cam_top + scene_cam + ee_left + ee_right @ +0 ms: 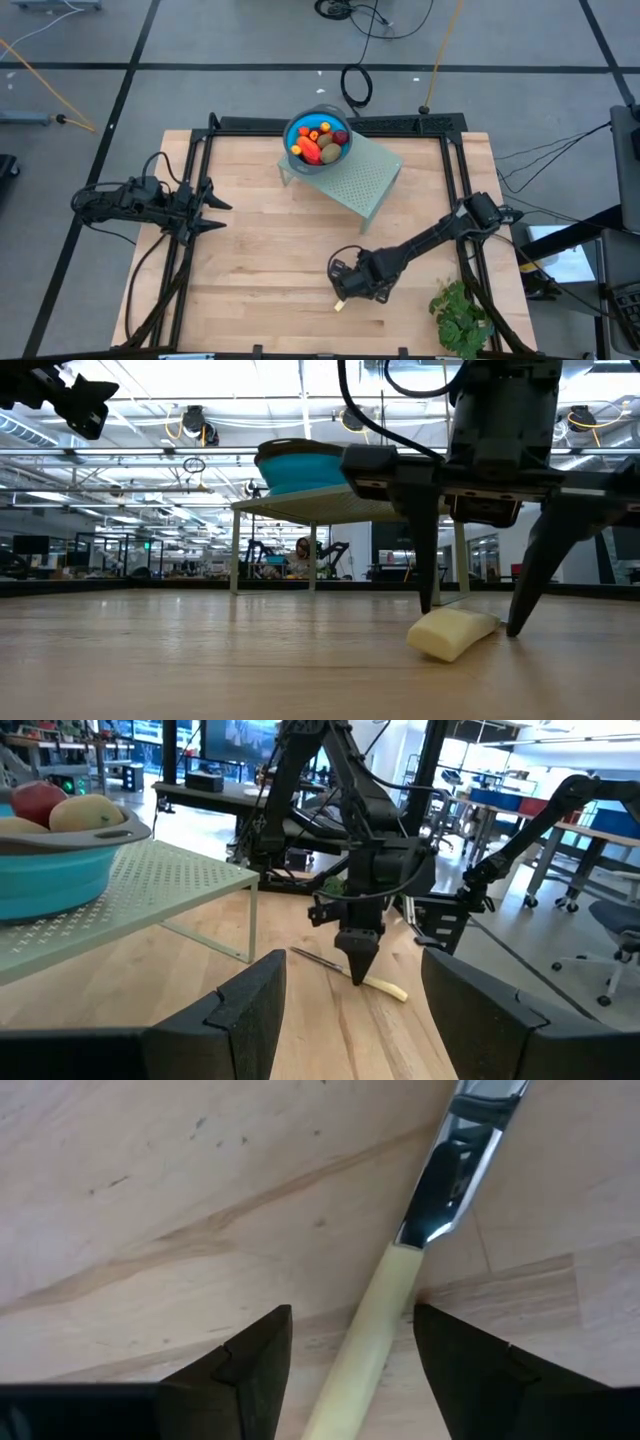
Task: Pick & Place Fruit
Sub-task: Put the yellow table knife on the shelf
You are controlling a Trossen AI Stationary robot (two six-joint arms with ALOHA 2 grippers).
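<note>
So fruit-wise this is looking pretty much done imo. All the fruit [320,142] I can spot is sitting in the blue bowl [297,127], upper middle of the high view, and the bowl is sitting on the pale green perforated stand [365,178]. In the left wrist view a dark red ball [35,798] and a yellowish-green oval [88,812] are poking over the rim at the upper left. No loose fruit lying anywhere on the wooden table [270,260] afaict, so nothing obvious left to pick & place.

What's actually going on rn: the right gripper [352,291], lower middle of the high view, is hanging tips-down over the pale-handled knife [385,1302]. Fingers are parted and straddling the handle, one tip each side, not clamped on it. In the low view the tips are reaching down to the tabletop beside the handle end [452,632], which is lying flat on the wood. So it's not holding anything, and the knife isn't fruit anyway.

Left gripper [213,213] is parked mid-left of the high view, jaws spread wide, nothing between them, just pointing toward the middle of the table.

Other stuff: leafy green bunch [462,312] at the lower right, just beside the right arm but not touching the gripper. Stand legs are well apart from the knife, so nothing's rly blocking. Only thing I'd watch is the blade [470,1140] sliding if the fingers nudge it
</note>
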